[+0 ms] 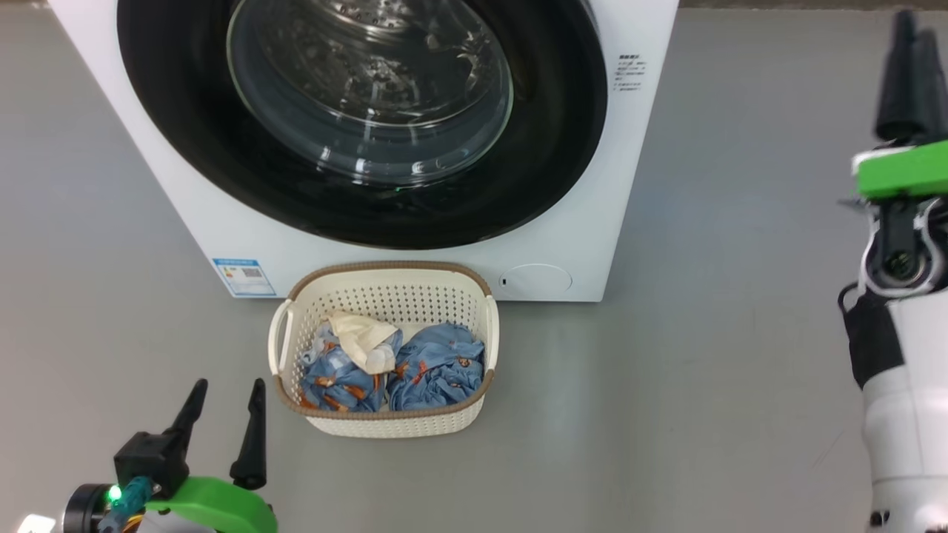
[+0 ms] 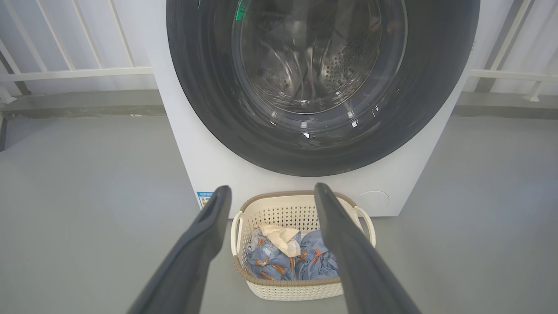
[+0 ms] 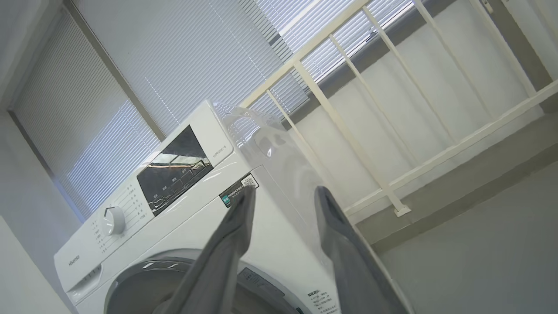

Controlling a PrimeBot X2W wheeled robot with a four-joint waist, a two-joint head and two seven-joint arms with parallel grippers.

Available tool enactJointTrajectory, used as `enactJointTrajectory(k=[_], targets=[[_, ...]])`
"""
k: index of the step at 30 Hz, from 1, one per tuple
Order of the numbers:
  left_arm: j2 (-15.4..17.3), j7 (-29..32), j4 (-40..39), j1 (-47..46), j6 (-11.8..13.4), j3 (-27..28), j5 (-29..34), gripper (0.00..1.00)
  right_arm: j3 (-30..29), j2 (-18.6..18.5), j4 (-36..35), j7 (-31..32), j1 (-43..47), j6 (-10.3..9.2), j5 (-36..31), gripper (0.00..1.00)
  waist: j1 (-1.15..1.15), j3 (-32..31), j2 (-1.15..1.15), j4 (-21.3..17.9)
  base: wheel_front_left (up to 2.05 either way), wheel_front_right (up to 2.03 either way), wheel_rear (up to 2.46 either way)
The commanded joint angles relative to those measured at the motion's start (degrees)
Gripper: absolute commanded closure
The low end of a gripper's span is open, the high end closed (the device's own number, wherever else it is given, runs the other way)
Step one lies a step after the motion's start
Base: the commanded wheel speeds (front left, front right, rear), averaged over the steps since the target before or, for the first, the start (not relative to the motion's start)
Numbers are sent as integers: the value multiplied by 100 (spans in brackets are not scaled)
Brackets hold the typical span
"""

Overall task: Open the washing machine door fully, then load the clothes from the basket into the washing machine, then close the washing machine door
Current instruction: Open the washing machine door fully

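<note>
- Two dark fingers of our left gripper (image 1: pixel 228 386) stand well spread at 7 o'clock in the head view, holding nothing.
- From that gripper, the small rectangular cream plastic basket (image 1: pixel 385 268) with perforated sides and a brown woven-look rim sits near at 2 o'clock, apart from the fingers.
- Inside the basket lie the clothes (image 1: pixel 437 370): crumpled soft blue garments with small orange figures, and a cream-coloured cloth piece (image 1: pixel 363 342) on top toward 10 o'clock.
- The basket stands just before the big white front-loading washing machine (image 1: pixel 578 222), at 6 o'clock below its large round door (image 1: pixel 370 89) with a glossy black rim and bulging clear glass; the door sits shut.
- In the left wrist view we see the basket between our two fingers, the door beyond at 12 o'clock.
- Our right gripper (image 1: pixel 912 44) hangs high at 3 o'clock in the head view, well apart from the door at its 9 o'clock; its wrist view shows the fingers parted, empty.
- A blue label sticker (image 1: pixel 243 276) marks the machine's front at 7 o'clock of the door.
</note>
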Motion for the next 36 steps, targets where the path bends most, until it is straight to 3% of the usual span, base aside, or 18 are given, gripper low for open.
enactJointTrajectory(k=[1, 9, 17, 25, 36], targets=[[97, -37, -114, -246, -18, 180, 57, 0, 23, 92, -104, 44, -260, 9, 172, 100, 0, 91, 0, 80, 0, 0, 0], [25, -37, -112, -438, -63, 110, 89, 0, -1115, 162, 455, 256, -1011, 9, 1514, 100, 0, 409, 0, 327, 0, 0, 0], [-100, -37, -127, -671, -107, 109, 92, 0, -1634, 142, 1057, 678, -1546, 9, 2098, 100, 0, 866, 0, 561, 0, 0, 0], [-255, -37, -77, -920, -191, 86, 152, 0, -1875, 172, 1907, 1225, -2436, 9, 2263, 100, 0, 1179, 0, 776, 0, 0, 0], [-434, -37, 48, -1012, -309, 125, 220, 0, -1935, 108, 3191, 1871, -3475, 9, 2005, 100, 0, 1318, 0, 945, 0, 0, 0]])
